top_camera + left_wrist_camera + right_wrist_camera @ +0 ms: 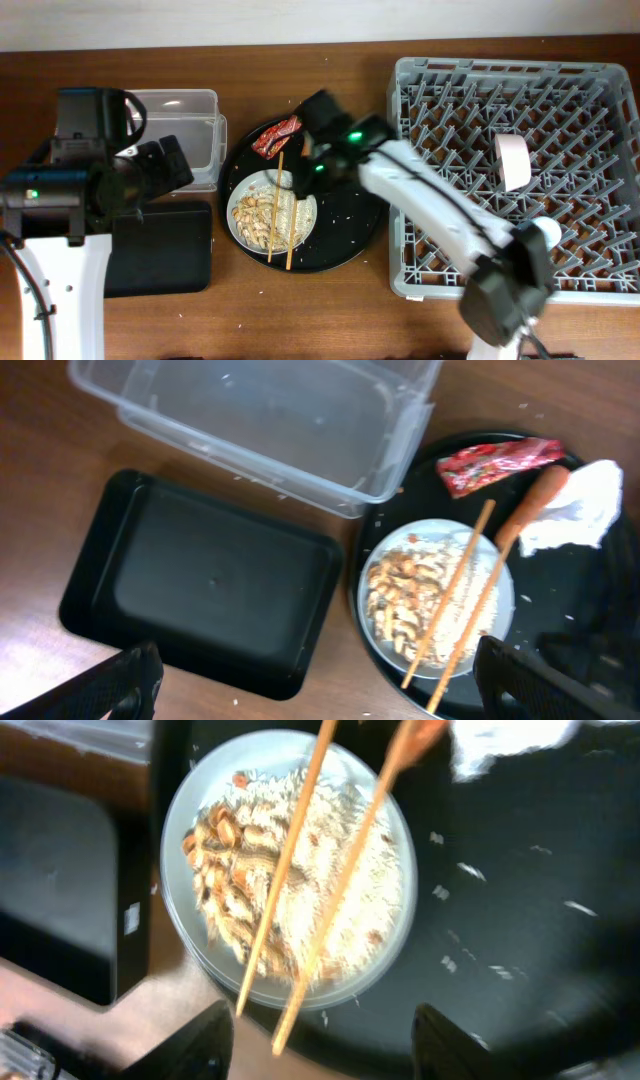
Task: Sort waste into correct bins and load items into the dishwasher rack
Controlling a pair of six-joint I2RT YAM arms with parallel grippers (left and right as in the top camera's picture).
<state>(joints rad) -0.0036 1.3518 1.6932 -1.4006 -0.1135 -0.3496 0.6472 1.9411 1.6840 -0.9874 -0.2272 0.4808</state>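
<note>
Right gripper (325, 1035) hangs over the round black tray (520, 940), jaws spread wide and holding nothing, and the lower ends of the two chopsticks (300, 870) show just inside its left-of-frame finger; whether anything touches, I cannot tell. Those chopsticks lie side by side across the pale dish (174, 860), resting on the heap of rice (340, 890) and beige scraps, their tips poking past the lower rim. On the left wrist view, the left gripper (315, 680) is also wide apart and empty, high above the black rectangular tray (210, 585) in the lower left of the frame, with the clear tub (260, 420) just beyond it at the top. Upper right there: the red wrapper (495, 463), the carrot piece (530, 505) and the crumpled napkin (580, 505), all on the round tray beside the dish. From overhead, the dishwasher rack (420, 100) fills the right side, a white bowl (513, 160) standing on edge among its pegs.
</note>
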